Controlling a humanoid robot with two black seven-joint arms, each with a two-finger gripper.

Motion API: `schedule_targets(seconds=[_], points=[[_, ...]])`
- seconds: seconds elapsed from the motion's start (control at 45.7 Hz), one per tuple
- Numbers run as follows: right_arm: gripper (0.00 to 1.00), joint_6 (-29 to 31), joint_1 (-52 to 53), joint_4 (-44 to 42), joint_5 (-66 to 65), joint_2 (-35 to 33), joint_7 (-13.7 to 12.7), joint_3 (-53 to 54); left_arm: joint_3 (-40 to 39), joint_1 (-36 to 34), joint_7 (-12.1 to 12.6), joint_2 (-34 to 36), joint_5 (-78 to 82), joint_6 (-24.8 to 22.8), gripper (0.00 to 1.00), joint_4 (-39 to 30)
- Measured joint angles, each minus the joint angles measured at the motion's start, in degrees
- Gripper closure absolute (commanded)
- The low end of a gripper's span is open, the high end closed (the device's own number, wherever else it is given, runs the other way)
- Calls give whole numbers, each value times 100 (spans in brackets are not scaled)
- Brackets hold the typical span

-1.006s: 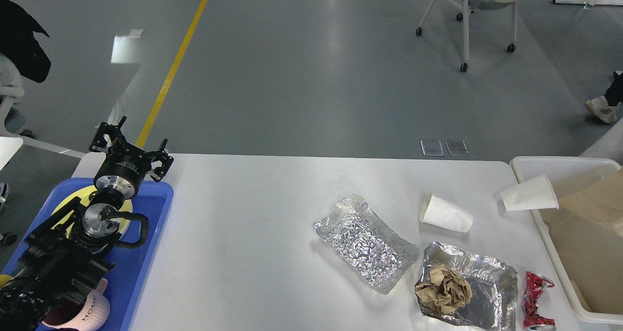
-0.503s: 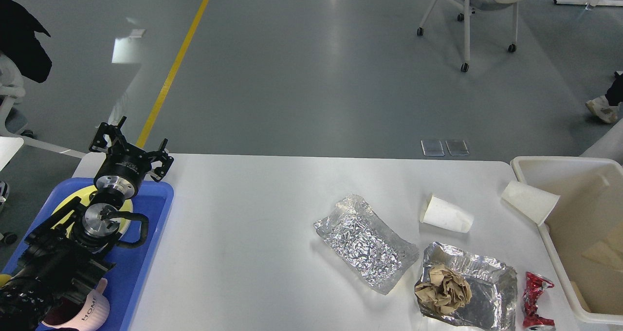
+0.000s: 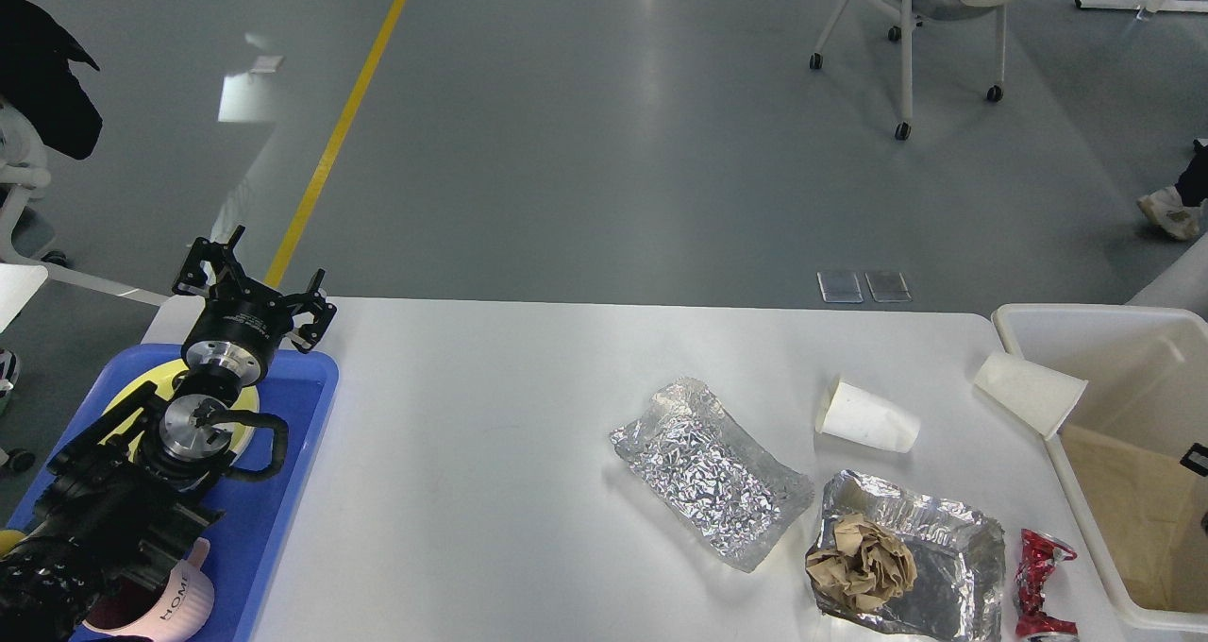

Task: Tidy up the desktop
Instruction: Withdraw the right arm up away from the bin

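Tidying is partway: the white surface [image 3: 491, 453] fills the view's lower middle, smooth, matte, rounded corners. Its right half carries two foil sheets [image 3: 708, 472], a paper wad [image 3: 861, 565], a lying paper cup [image 3: 866, 417] and a crushed red can [image 3: 1036, 585]. Another cup [image 3: 1031, 393] rests on the cream bin [image 3: 1085, 316] rim. Left tool [image 3: 253, 288] hovers over the blue tray [image 3: 293, 453], fingers spread, empty. Right tool: partly in view over the bin.

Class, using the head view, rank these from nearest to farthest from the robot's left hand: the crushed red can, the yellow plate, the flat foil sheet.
From the left hand:
1. Yellow plate, just below it in the blue tray.
2. Flat foil sheet, mid-desktop.
3. Crushed red can, far right, beside the bin.
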Motion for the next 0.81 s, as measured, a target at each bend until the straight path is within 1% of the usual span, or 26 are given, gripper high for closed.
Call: schedule_targets(seconds=[0.197, 0.328, 0.503, 0.591, 0.7, 0.809], points=[[0, 20, 140, 0, 1, 16, 0, 12, 0, 0, -3, 0, 0, 0, 2, 0], [0, 55, 539, -3, 112, 33, 0, 62, 8, -1, -5, 0, 3, 0, 2, 0], [0, 130, 966, -2, 270, 228, 0, 62, 16, -2, -5, 0, 3, 0, 2, 0], [0, 474, 1315, 32, 280, 259, 0, 60, 17, -3, -2, -1, 3, 0, 2, 0], [0, 1203, 1937, 86, 281, 260, 0, 70, 17, -4, -2, -2, 2, 0, 2, 0], [0, 1764, 2588, 192, 281, 276, 0, 68, 18, -4, -2, -2, 0, 0, 2, 0]])
